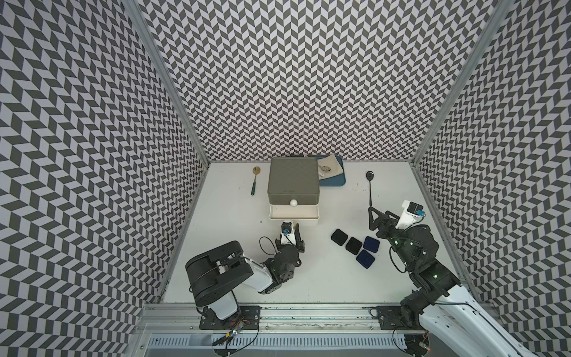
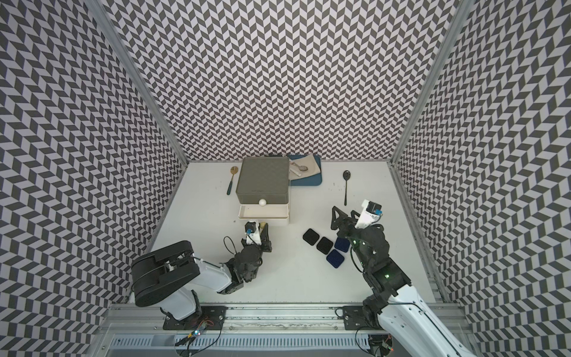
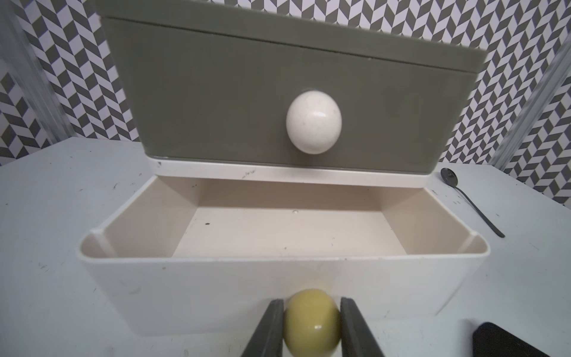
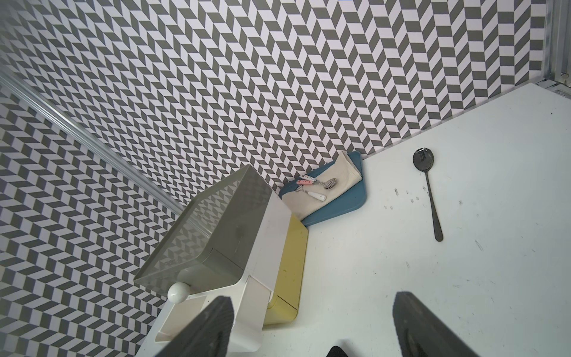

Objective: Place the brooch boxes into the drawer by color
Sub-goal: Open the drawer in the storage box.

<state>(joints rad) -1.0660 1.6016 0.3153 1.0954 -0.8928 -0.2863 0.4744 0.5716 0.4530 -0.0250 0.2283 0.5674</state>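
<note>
The left pincer (image 3: pixel 312 304) clamps the white tier's knob (image 3: pixel 312 327), pulling the drawer (image 1: pixel 293 179) further open, while the wide-open, empty right pincer (image 4: pixel 312 296) hangs beside four brooch boxes (image 1: pixel 353 244) toward the worktop's (image 1: pixel 247 265) right edge.

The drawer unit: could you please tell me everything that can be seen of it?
The drawer unit is a boxy, plastic-looking stack of three tiers standing upright on the table, near the back wall, beside the blue tray. The grey top tier is shut and has a white ball knob. The white middle drawer is pulled out and empty; the left gripper is shut on its yellow knob. The pale yellow bottom tier looks shut.
</note>
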